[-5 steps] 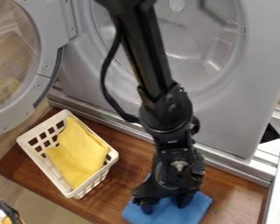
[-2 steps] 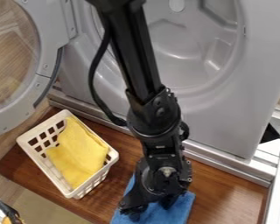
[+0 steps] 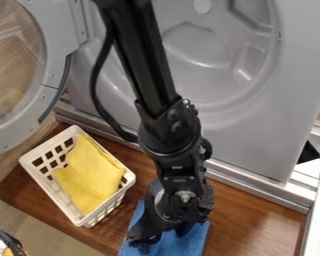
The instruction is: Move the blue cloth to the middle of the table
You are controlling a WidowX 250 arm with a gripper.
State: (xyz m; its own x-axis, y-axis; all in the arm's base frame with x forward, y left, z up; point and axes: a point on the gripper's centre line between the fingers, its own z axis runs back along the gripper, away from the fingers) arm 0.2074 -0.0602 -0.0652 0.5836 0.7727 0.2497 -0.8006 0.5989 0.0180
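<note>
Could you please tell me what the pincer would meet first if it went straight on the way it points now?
Most likely the blue cloth just below the pincer, though this angle leaves their contact unclear.

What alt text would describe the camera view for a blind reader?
A robot's claw is down at a blue cloth on a wooden table. At picture left, a white basket holds a yellow cloth; behind stands a gray machine, its round door open.
</note>
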